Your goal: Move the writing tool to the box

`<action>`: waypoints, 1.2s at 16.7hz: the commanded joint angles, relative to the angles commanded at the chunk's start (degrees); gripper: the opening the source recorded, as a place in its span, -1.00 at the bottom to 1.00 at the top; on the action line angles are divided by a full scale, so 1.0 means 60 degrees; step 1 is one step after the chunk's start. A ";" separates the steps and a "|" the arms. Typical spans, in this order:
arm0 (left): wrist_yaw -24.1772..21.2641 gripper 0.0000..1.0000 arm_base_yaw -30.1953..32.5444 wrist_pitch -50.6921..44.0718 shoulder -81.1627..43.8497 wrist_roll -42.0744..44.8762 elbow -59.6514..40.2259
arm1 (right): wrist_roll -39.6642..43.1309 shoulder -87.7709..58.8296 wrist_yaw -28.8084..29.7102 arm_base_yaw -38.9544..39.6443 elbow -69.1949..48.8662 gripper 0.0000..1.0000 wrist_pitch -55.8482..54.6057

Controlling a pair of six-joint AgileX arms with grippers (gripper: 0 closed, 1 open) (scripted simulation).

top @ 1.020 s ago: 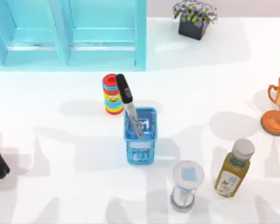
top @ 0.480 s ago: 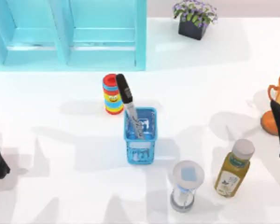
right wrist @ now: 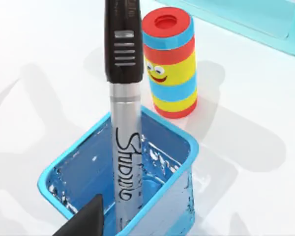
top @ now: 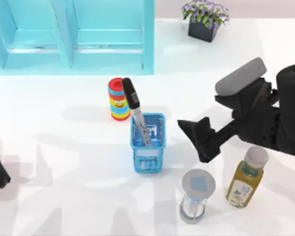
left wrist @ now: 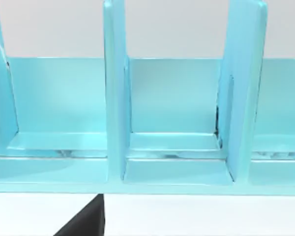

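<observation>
The slim marker pen with black cap and silver-grey barrel (top: 136, 113) stands tilted in the blue mesh basket (top: 148, 156), cap up. My right wrist view reads lettering on that barrel (right wrist: 126, 147) and shows the striped red-yellow-blue cylinder toy (right wrist: 170, 64) just beyond. From above, my right hand (top: 196, 140) hovers just right of the basket, fingers spread, holding nothing. My left arm sits parked at the bench's left edge (top: 19, 206), facing the turquoise shelf box (left wrist: 177, 162); I cannot tell its hand's state.

striped toy (top: 119, 100) crowds basket (top: 148, 158), right side open
</observation>
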State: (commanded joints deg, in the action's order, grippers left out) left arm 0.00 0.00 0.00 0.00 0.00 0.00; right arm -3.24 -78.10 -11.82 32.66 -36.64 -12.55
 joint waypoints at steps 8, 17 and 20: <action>0.0000 1.00 0.0000 0.0000 0.0000 0.0000 0.0000 | -0.0209 -0.1886 -0.0322 0.0817 -0.0873 1.00 -0.0263; 0.0000 1.00 0.0000 0.0000 0.0000 0.0000 0.0000 | -0.0404 -0.4055 -0.0027 0.1137 -0.2191 1.00 -0.1155; 0.0000 1.00 0.0000 0.0000 0.0000 0.0000 0.0000 | -0.0515 -0.5401 0.0154 0.1329 -0.2973 1.00 -0.1694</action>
State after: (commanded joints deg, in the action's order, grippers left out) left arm 0.00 0.00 0.00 0.00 0.00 0.00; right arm -6.33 -110.51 -10.90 40.63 -54.47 -22.71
